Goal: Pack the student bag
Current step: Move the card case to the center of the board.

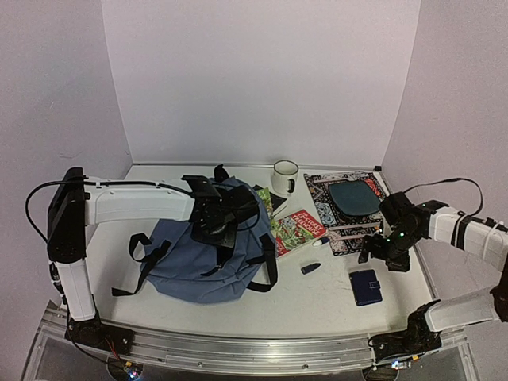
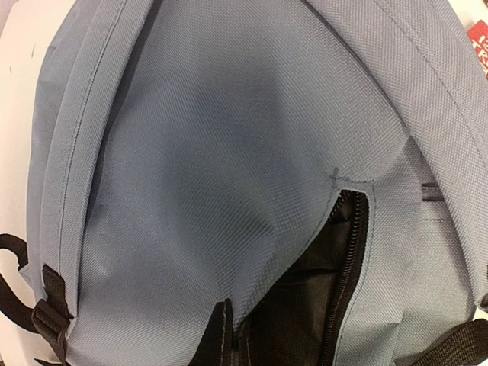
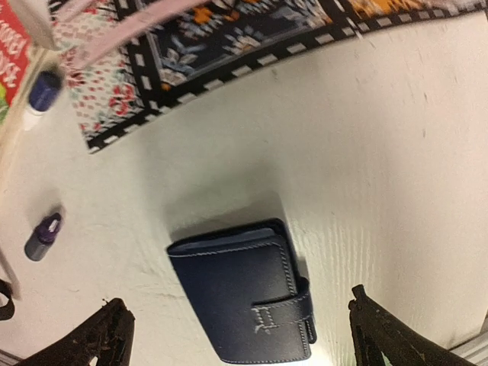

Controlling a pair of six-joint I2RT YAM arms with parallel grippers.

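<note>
Left arm: it rises from its base at the near left, and the forearm runs level to the right, with the wrist bent down onto the bag's upper end.
Left gripper (image 1: pixel 213 218): clamped tight against the fabric. Its fingertips show in the left wrist view, pinching the cloth at the edge of the zipper opening.
Student bag: the large soft slate-blue fabric backpack (image 1: pixel 198 262) lies flat on the white table (image 1: pixel 333 305), left of centre, with its black straps splayed.
Right arm: it folds in from the near right, with the wrist pointing down.
Right gripper (image 3: pixel 244 339): spread wide and holding nothing, it hovers over a small navy leather wallet (image 3: pixel 244 297). The wallet lies between the fingertips, clear of both.
Left wrist view only: the bag's zipper is parted, showing the dark lining, and there is a black buckle at the left edge.
Right wrist view only: the wallet's strap closure.
Top view only: a white mug (image 1: pixel 285 175) at the far edge and a dark teal oval pouch (image 1: pixel 355 198). The flower-patterned black-bordered mat (image 1: pixel 345 230) under the pouch and the red-and-green booklet (image 1: pixel 298 230) just beside the bag also show in the right wrist view.
Shared: a small purple-capped bottle (image 3: pixel 42 236) lies between the bag and the wallet.
</note>
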